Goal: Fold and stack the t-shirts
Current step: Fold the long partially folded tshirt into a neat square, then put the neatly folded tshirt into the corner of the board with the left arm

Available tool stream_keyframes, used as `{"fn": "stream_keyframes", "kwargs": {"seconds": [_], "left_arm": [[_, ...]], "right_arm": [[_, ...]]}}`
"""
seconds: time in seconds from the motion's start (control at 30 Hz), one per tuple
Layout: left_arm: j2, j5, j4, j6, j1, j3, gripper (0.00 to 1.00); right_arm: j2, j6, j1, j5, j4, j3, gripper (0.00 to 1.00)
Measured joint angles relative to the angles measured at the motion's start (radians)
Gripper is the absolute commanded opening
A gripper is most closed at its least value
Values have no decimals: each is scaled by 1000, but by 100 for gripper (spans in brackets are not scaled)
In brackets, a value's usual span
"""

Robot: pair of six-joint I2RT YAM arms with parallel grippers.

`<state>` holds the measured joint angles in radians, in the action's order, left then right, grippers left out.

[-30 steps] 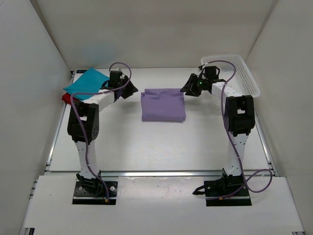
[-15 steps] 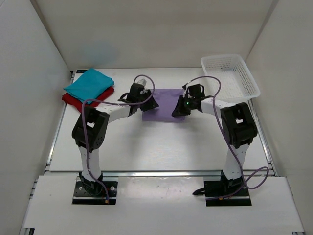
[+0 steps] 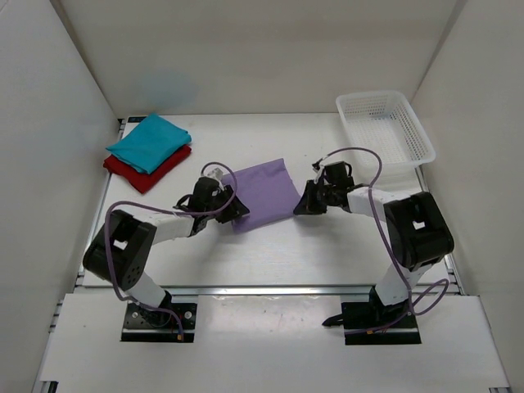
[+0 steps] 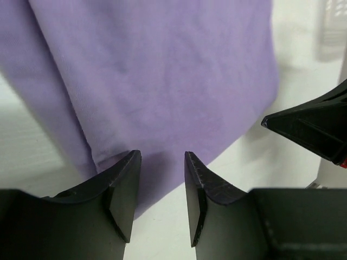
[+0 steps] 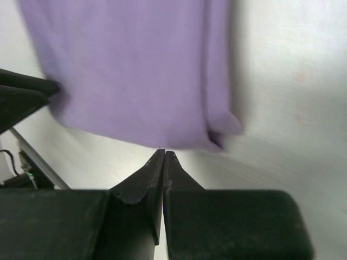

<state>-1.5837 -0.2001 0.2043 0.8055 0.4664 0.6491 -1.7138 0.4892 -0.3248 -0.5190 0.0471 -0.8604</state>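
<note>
The red shirt is mostly hidden under the teal shirt; only its edge peeks out. That pile sits at 10 o'clock on the table.

The purple shirt lies folded and a bit crooked near the middle. The left gripper is at the shirt's 8 o'clock corner. Its fingers stand a little apart with purple cloth showing in the gap. I cannot tell if they squeeze the cloth or just sit over it.

The right gripper is at the shirt's 4 o'clock edge. Its fingers are pressed tight together, with the tips right at the hem. It is too blurry to say if a bit of cloth is pinched there. Both wrist views cut the shirt off at the top.

The white basket is at 1 o'clock, well apart. White table shows all round the purple shirt, most of it toward 6 o'clock. The shirt is far from every table edge.
</note>
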Motion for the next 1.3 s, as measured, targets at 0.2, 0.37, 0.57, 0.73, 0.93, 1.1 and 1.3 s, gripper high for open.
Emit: {"fn": "stream_keyframes", "kwargs": {"seconds": [0.2, 0.37, 0.57, 0.73, 0.93, 1.1, 1.3], "left_arm": [[23, 5, -57, -19, -51, 130, 50], [-90, -10, -46, -38, -119, 281, 49], [-296, -29, -57, -44, -229, 349, 47], [-311, -92, 12, -7, -285, 308, 48], [-201, -101, 40, 16, -311, 193, 65], [-8, 6, -37, -50, -294, 118, 94], [121, 87, -72, -122, -203, 53, 76]], "right_arm": [[-50, 3, 7, -28, 11, -215, 0], [-256, 14, 21, -73, -23, -474, 0], [-503, 35, 35, -117, 11, -671, 0], [-586, 80, 45, -182, 4, -716, 0], [-570, 103, 48, -218, -21, -695, 8], [-438, 137, 53, -232, -50, -575, 35], [-148, 159, 44, -210, -153, -366, 46]]}}
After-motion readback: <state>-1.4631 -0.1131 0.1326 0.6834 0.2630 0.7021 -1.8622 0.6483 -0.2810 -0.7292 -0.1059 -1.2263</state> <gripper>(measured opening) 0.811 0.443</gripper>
